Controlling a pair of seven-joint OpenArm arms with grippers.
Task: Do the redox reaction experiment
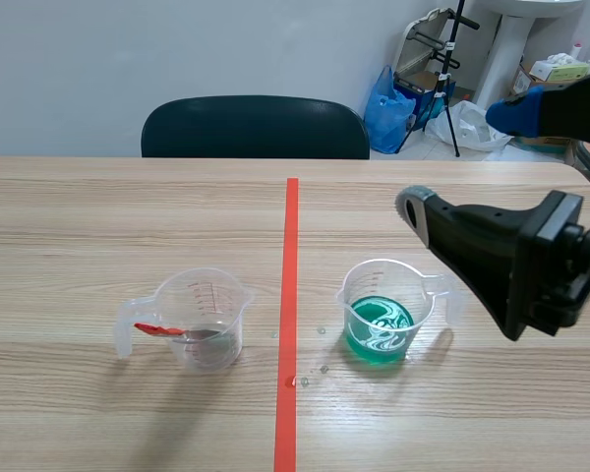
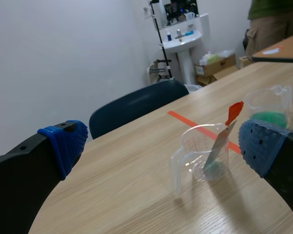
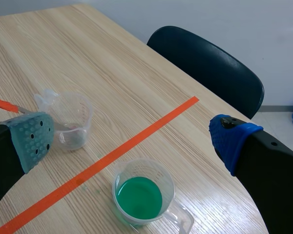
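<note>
We find two containers on the light wooden table point(image 1: 98, 216). Both stand nearer its near edge than its far edge, well apart, with the orange-red tape line between them. On the table's left half is a clear plastic measuring cup with a handle point(image 1: 211, 295). A metal spoon with a red handle point(image 1: 172, 331) leans in it, bowl at the bottom and red end over the rim. On the right half a second clear plastic measuring cup point(image 1: 405, 285) stands upright, holding a shallow layer of green liquid point(image 1: 379, 329) streaked with white. A few small droplets point(image 1: 323, 369) lie on the table between the cups. The right gripper point(image 1: 464, 162) hangs above the table's right side, fingers spread wide and holding nothing. The left gripper point(image 2: 161, 146) is likewise wide and empty, with the spoon's cup ahead of it.
</note>
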